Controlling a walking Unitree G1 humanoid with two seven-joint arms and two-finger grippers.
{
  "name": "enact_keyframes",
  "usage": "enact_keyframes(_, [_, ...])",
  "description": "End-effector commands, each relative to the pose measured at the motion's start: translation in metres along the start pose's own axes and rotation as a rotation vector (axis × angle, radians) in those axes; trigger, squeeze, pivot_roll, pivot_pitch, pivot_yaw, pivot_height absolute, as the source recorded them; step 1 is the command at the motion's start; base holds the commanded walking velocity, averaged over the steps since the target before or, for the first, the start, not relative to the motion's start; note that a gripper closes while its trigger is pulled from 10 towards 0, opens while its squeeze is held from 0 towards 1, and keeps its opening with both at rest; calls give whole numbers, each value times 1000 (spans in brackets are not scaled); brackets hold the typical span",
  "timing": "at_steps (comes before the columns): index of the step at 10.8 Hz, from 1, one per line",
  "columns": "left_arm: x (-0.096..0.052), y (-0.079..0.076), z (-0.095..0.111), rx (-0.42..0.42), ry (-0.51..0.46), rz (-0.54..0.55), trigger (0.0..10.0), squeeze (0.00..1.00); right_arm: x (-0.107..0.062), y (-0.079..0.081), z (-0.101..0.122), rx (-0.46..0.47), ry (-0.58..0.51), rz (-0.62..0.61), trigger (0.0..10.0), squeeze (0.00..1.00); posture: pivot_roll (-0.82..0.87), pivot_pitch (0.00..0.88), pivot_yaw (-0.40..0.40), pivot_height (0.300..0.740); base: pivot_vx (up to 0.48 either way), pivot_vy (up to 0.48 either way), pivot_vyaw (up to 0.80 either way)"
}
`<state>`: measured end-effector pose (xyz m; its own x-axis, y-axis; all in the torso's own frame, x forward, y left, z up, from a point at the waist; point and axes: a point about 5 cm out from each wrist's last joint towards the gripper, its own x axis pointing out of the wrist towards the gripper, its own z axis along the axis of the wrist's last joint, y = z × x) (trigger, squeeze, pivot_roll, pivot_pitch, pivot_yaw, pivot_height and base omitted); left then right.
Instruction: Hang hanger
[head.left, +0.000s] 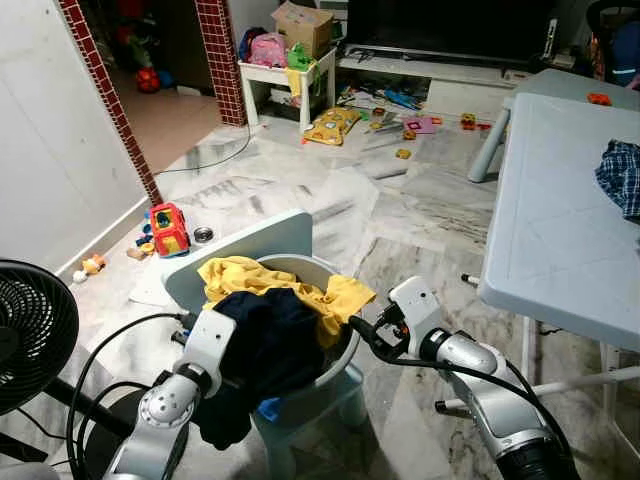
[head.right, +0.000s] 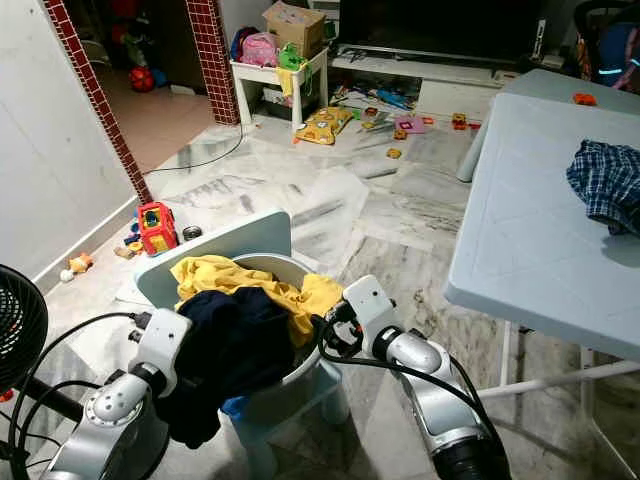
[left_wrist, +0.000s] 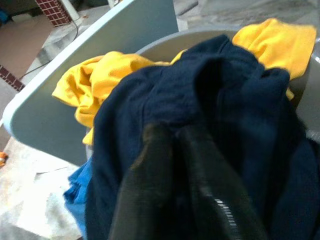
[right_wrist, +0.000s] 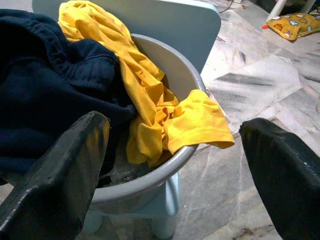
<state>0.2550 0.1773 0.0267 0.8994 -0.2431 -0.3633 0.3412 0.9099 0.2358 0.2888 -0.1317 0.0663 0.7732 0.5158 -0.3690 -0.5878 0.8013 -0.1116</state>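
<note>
The left gripper (left_wrist: 175, 145) is pressed down into a dark navy garment (head.left: 270, 340), its two black fingers drawn close together with the cloth bunched around them; whether cloth is pinched between them cannot be made out. The right gripper (right_wrist: 175, 165) hangs just beside the basin's rim with its fingers spread wide apart and nothing between them. The navy garment lies heaped over a crumpled yellow shirt (right_wrist: 150, 100) in a round grey plastic basin (right_wrist: 170, 65), the yellow cloth spilling over the rim. The basin sits on a small pale blue plastic chair (head.left: 255, 240) on the marble floor (head.left: 400, 210). To the robot's right stands a pale blue plastic table (head.left: 560, 230) bearing a blue checked cloth (head.right: 605, 180).
</note>
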Motion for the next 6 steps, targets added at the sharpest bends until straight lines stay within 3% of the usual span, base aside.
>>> enact_keyframes(1, [-3, 5, 3, 51, -11, 18, 10000, 1000, 1, -1, 2, -9, -3, 7, 10000, 0, -158, 0, 22, 740, 0, 0, 0])
enact_keyframes(3, [-6, 8, 10, 140, -53, 28, 10000, 1000, -1, -2, 1, -9, -1, 5, 10000, 0, -161, 0, 21, 740, 0, 0, 0])
enact_keyframes(6, [-15, 9, 7, 240, -41, 8, 10000, 1000, 0, -1, 1, -9, -2, 6, 10000, 0, -157, 0, 21, 740, 0, 0, 0])
